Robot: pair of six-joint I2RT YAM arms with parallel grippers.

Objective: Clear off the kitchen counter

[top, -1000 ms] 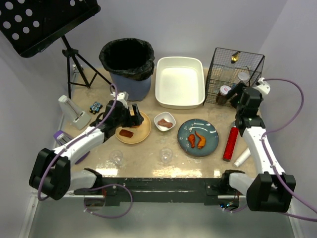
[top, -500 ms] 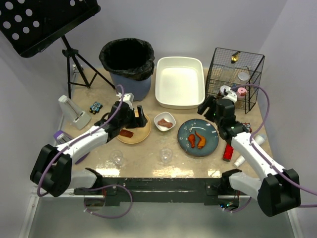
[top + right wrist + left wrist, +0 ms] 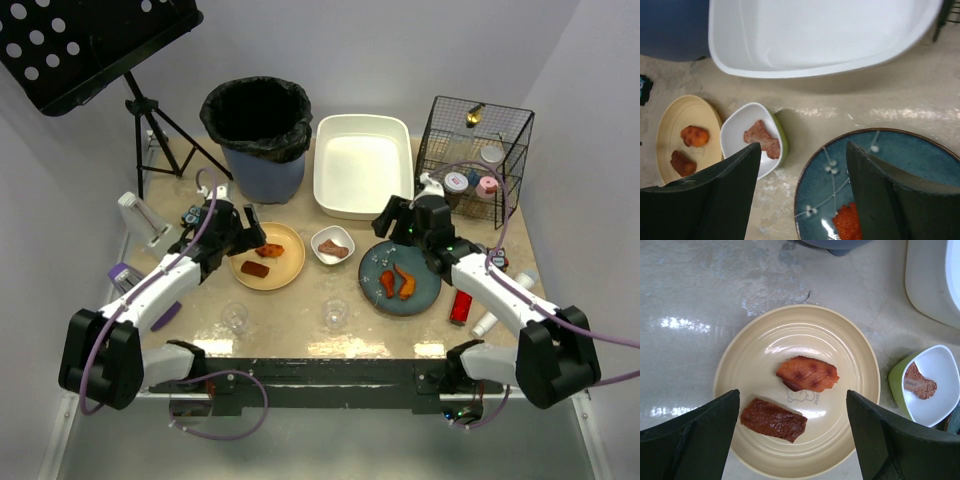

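Our left gripper [image 3: 250,238] has drawn back toward the left edge of the kitchen counter [image 3: 290,310], fingers released. An orange piece [image 3: 269,251] now joins the brown piece [image 3: 254,268] on the yellow plate [image 3: 285,268], whose centre print we cannot read. Our right gripper [image 3: 388,225], fingers apart and empty, has swung from the wire basket [image 3: 470,150] to the blue plate's [image 3: 425,285] far rim, mid-counter.

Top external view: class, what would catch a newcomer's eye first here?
Two plates of food stand out on the kitchen counter: a yellow plate left, a blue plate right. The left gripper hangs open over the yellow one, the right gripper by the blue one's far rim. Behind stand a black-lined bin and white tub.
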